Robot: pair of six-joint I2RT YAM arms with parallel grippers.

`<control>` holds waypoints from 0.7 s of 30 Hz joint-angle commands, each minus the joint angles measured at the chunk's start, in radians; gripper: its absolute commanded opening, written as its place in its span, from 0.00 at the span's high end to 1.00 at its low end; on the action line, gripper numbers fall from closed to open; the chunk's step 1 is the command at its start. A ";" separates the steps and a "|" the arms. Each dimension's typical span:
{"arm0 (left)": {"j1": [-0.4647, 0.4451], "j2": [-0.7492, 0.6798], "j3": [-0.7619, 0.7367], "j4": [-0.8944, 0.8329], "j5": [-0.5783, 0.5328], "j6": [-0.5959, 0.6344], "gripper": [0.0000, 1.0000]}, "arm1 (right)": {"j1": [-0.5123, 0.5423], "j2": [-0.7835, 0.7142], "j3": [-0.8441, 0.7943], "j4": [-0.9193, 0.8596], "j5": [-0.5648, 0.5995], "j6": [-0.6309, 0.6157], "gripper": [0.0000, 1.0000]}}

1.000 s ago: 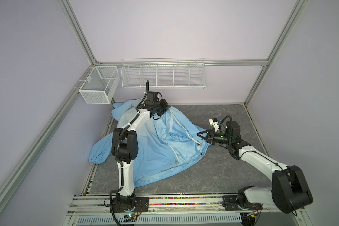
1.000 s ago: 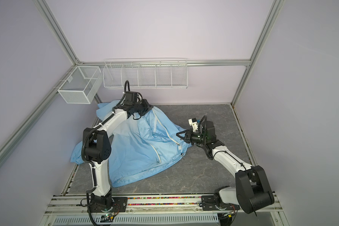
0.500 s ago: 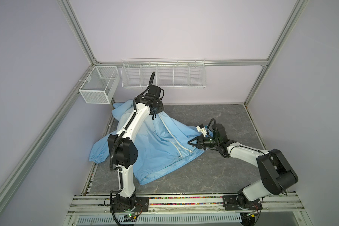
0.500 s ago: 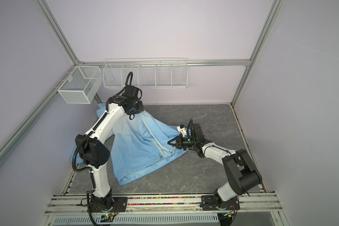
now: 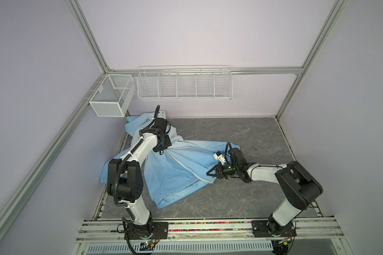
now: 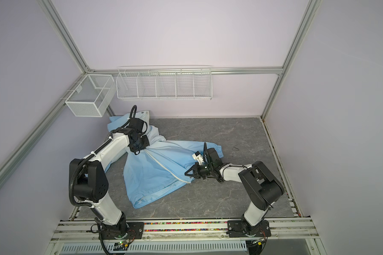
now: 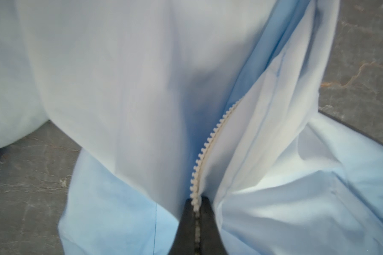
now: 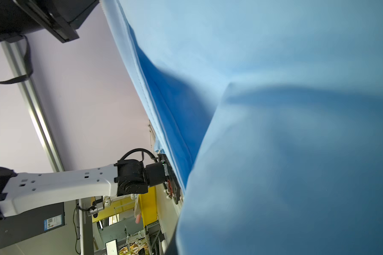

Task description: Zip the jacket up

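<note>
Left gripper [image 7: 196, 202], its black tapered fingers [image 7: 186, 225] nearly together, pinches the cream toothed zipper [image 7: 209, 141] of the jacket [image 5: 175, 176], a thin, smooth light-blue shell paling to whitish near the chest. Right gripper [image 5: 209, 174] is closed on the fabric's lower edge just beside the zipper's end. The cloth stretches in taut, tent-like folds between the two grips over the grey marbled tabletop [image 5: 241, 198], its hood end bunched in the far left corner.

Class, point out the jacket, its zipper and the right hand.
jacket [image 5: 175, 176]: in a top view, blue front panel.
zipper [image 7: 205, 144]: left wrist view, cream teeth.
right hand [image 5: 207, 174]: in a top view, between fingertips.
</note>
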 commanded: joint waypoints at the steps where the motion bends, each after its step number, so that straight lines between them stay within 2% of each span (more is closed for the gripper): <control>1: 0.020 0.017 0.011 0.076 0.030 -0.030 0.85 | 0.003 0.048 -0.048 0.020 0.021 -0.012 0.93; 8: 0.043 0.015 0.121 0.036 0.036 -0.035 0.58 | 0.004 0.062 -0.056 0.051 0.039 0.003 0.93; 12: 0.042 0.050 0.183 0.015 0.120 -0.037 0.56 | 0.003 0.034 -0.044 0.034 0.050 -0.002 0.93; 17: 0.011 -0.067 0.018 0.099 0.141 -0.108 0.56 | 0.002 0.005 -0.025 0.060 0.051 0.025 0.93; 21: -0.015 -0.269 -0.183 0.154 0.128 -0.203 0.56 | 0.001 -0.024 -0.003 0.122 0.065 0.084 0.93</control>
